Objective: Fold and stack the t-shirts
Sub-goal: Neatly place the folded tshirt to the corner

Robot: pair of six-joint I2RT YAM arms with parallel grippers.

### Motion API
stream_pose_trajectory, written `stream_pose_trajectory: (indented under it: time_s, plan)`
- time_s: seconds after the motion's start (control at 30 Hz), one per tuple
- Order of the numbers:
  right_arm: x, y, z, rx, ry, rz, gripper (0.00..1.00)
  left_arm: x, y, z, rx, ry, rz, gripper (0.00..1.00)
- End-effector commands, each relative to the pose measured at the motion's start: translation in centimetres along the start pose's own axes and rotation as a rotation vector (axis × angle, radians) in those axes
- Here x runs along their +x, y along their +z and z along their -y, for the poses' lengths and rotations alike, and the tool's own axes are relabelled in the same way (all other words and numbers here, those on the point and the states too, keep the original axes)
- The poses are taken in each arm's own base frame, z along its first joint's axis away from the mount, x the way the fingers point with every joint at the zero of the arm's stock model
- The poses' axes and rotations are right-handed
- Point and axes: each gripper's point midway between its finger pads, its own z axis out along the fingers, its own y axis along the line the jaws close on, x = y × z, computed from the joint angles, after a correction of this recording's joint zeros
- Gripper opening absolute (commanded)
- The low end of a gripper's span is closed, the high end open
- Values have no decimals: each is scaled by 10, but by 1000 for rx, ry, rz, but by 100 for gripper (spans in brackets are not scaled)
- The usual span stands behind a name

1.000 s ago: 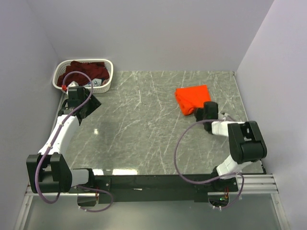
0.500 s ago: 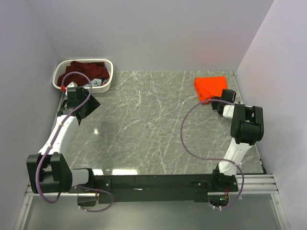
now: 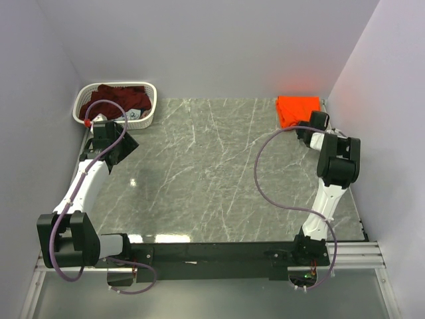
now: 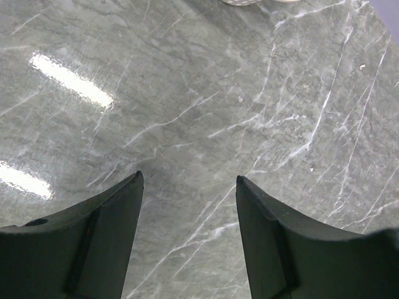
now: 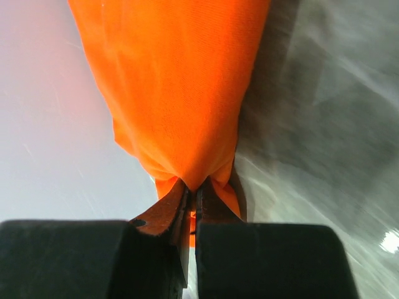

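A folded orange t-shirt (image 3: 297, 108) lies in the table's far right corner against the back wall. My right gripper (image 3: 312, 123) is shut on its near edge. In the right wrist view the orange t-shirt (image 5: 181, 87) bunches into the pinch of the right gripper (image 5: 198, 187). A dark maroon t-shirt (image 3: 113, 101) sits heaped in the white basket (image 3: 147, 117) at the far left. My left gripper (image 3: 123, 147) hovers just in front of that basket. Its jaws are open over bare marble in the left wrist view, the left gripper (image 4: 188, 179) holding nothing.
The grey marble table (image 3: 206, 173) is walled at the back, left and right. The right arm (image 3: 335, 166) stretches along the right wall. A purple cable (image 3: 265, 173) loops off it over the table.
My right gripper has dragged the orange t-shirt from mid-right of the table back and right into the far right corner. The left arm has stayed still.
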Motion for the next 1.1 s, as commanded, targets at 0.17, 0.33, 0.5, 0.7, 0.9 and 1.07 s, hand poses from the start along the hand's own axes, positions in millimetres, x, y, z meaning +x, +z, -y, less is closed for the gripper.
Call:
stream_pose_trajectory:
  time_s: [0.17, 0.33, 0.5, 0.7, 0.9, 1.07]
  plan:
    - [-22, 15, -21, -14, -48, 43, 3, -6, 3, 0, 3, 20, 21, 66]
    - [-18, 12, -7, 19, -122, 9, 29, -7, 2, 3, 17, 16, 26, 66]
    - [-15, -8, 1, 45, -229, -9, 59, -8, -1, 4, 23, 16, 29, 66]
    - [-19, -39, -10, 48, -395, -5, 62, -10, -4, 7, 38, 14, 34, 66]
    - [-2, -62, -45, 5, -656, 22, 51, -10, -6, 8, 43, 14, 38, 65]
    - [11, -58, -80, -65, -752, 13, 31, -11, -7, 7, 37, 16, 45, 65]
